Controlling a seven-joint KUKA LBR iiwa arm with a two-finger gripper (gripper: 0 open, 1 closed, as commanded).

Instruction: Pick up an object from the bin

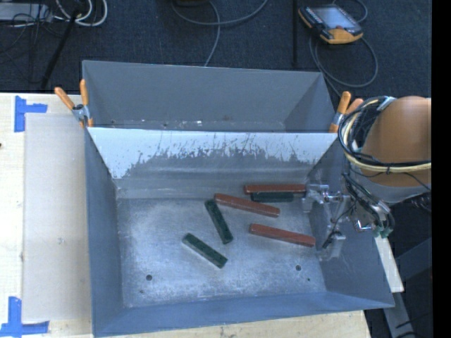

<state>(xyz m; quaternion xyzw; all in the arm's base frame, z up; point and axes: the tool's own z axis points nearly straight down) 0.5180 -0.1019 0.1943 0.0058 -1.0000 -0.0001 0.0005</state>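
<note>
Hand beside red-brown bar

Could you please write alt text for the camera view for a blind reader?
The claw hangs by the right wall of the grey bin, next to the right end of a red-brown bar. Other red-brown bars and dark green bars lie mid-floor.

Beyond the bin's far wall lies dark carpet, crossed by loose cables, with two orange handsets on it.
</note>
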